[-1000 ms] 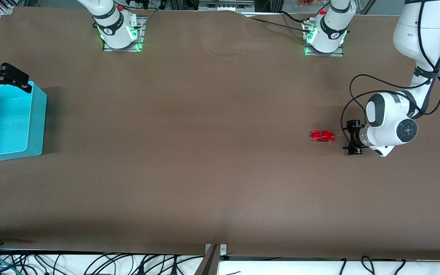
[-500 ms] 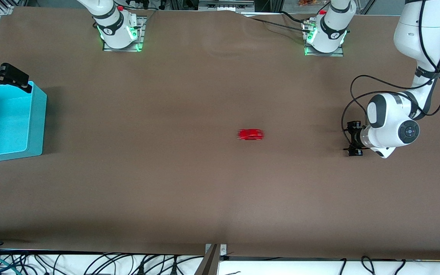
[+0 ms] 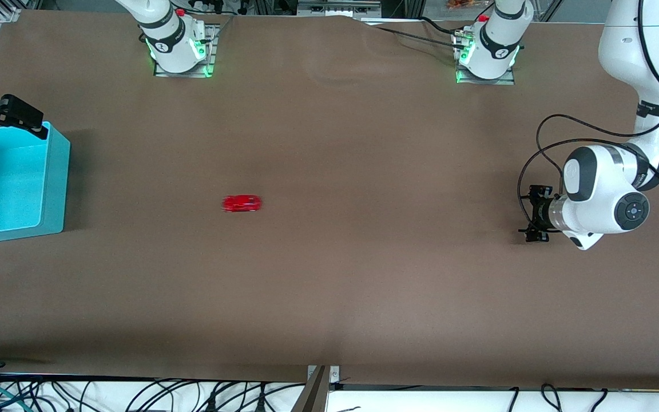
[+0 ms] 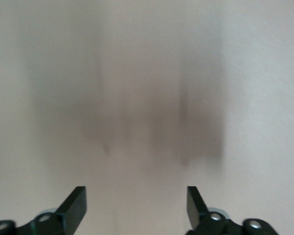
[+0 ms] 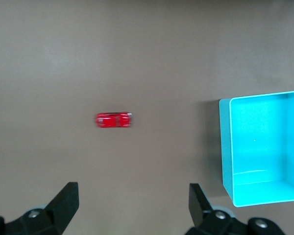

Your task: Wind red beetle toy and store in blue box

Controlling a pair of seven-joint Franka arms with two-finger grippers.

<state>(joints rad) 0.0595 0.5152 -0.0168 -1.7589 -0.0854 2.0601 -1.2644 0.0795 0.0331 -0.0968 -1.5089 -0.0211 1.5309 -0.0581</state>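
Left hand (image 3: 537, 213): low over the table (image 3: 329, 274) at the left arm's end; fingers (image 4: 74, 205) spread wide apart in the left wrist view, nothing between them, only bare table surface under them.
Right hand (image 3: 3, 117): over the rim of the blue box at the right arm's end; fingers (image 5: 64, 200) spread wide in the right wrist view, holding nothing.
Red beetle toy (image 3: 242, 203): on its wheels on the table, free of both hands; blurred along its length in the front view; lies between the two hands, closer to the right arm's end than to the left arm's, well apart from the left hand. Also seen from the right wrist view (image 5: 113, 120), on open table, apart from the box.
Blue box (image 3: 55, 177): open top up, on the table at the right arm's end, partly cut by the front view's edge; inside shows bare cyan floor; the toy is not in it. Right wrist view (image 5: 225, 147) shows two corners and three walls.
Table: brown surface, carries toy and box.
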